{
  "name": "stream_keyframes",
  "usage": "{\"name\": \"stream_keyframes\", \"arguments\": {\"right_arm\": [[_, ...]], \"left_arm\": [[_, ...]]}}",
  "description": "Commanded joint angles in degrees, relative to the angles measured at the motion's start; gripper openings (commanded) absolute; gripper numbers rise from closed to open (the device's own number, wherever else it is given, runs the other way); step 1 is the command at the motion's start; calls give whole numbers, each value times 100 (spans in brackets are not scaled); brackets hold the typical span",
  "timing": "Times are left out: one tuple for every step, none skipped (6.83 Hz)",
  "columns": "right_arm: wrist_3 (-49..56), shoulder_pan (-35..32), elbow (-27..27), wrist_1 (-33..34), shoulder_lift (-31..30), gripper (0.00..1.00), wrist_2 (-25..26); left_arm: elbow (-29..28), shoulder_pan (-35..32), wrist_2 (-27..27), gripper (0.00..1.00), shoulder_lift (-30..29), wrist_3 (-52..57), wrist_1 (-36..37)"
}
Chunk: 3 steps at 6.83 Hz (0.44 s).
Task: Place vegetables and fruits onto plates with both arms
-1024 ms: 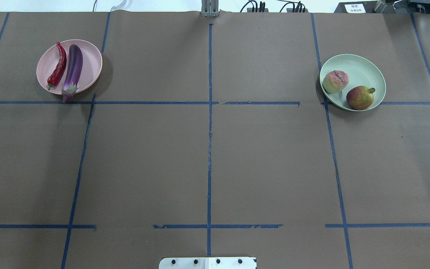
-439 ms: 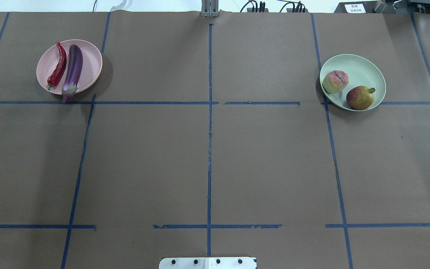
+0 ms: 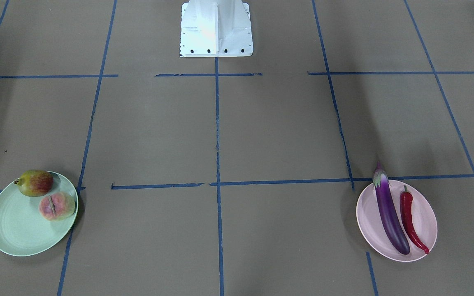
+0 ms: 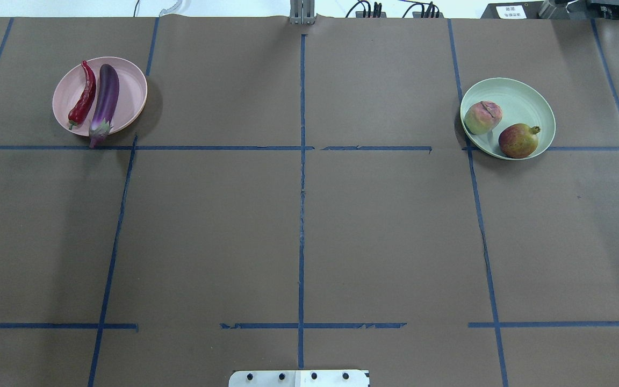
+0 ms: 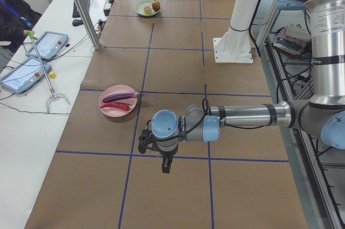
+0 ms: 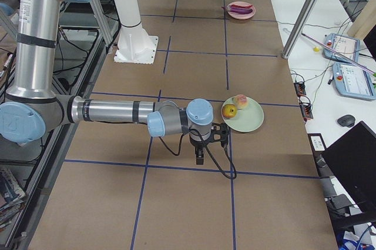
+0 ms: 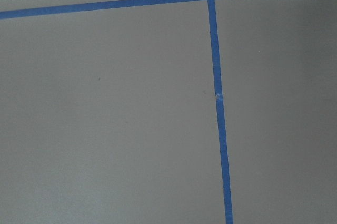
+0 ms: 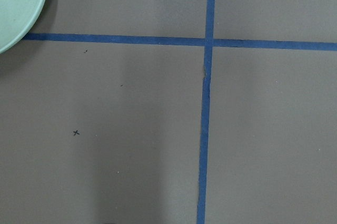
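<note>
The purple eggplant [image 4: 105, 99] and the red chili pepper [image 4: 84, 97] lie side by side on the pale pink plate [image 4: 129, 88] at the far left. The eggplant's cap hangs over the rim. The peach-like fruit [image 4: 482, 117] and the red-and-yellow fruit [image 4: 518, 140] sit on the mint green plate [image 4: 530, 102] at the far right. My left gripper [image 5: 166, 168] hangs above bare table near the pink plate [image 5: 110, 98]. My right gripper [image 6: 200, 159] hangs just beside the green plate [image 6: 249, 120]. I cannot tell whether either is open or shut. Both hold nothing that I can see.
Brown paper with blue tape lines covers the table. The white robot base [image 3: 216, 28] stands at the near middle edge. A metal post [image 5: 81, 8], tablets and a seated operator [image 5: 11, 8] are along the far side. The green plate's rim [image 8: 18, 2] shows in the right wrist view.
</note>
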<state>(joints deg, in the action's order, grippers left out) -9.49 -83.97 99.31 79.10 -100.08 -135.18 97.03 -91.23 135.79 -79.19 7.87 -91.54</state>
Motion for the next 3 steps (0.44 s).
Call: {"name": "stream_keyframes", "arguments": {"right_arm": [[-9,3,9,0,6,100,-9],[-9,3,0,0,6,100,0],[-9,3,9,0,15,100,0]], "left_arm": [[1,0,0,100,0,4,5],[1,0,0,100,-52,4,-4],[1,0,0,100,-52,4,-4]]}}
